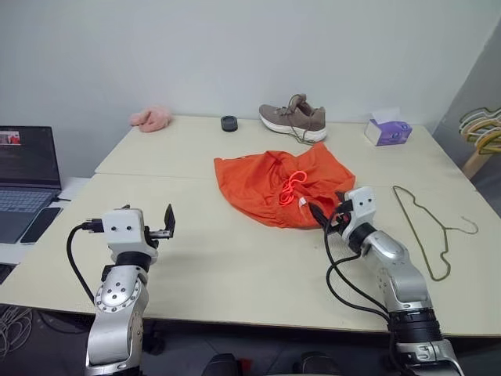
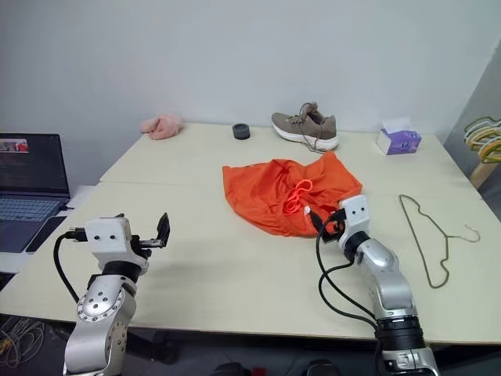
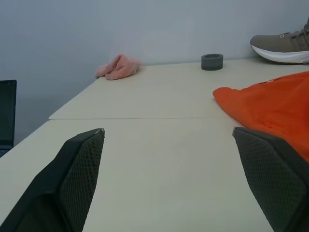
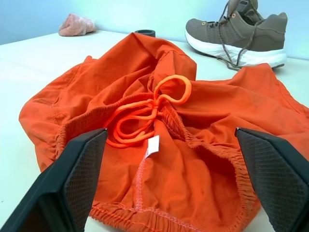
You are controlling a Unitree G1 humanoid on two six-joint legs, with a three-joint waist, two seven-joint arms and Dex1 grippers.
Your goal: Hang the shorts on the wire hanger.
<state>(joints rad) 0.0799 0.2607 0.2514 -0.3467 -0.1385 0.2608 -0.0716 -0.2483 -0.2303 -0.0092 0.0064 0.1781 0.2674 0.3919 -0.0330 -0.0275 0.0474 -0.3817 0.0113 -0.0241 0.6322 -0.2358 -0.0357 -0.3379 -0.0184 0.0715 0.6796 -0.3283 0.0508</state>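
Presently, with both the left gripper (image 1: 166,222) and right gripper (image 1: 323,217) spread wide and empty, only the drawstring (image 4: 145,116) might be pinched instead of the crumpled shorts (image 1: 270,182), while the wire hanger (image 1: 427,227) lies well apart to the right.

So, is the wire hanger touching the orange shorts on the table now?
Apart. In the left eye view, bare table shows between the shorts and the wire hanger, which lies to their right.
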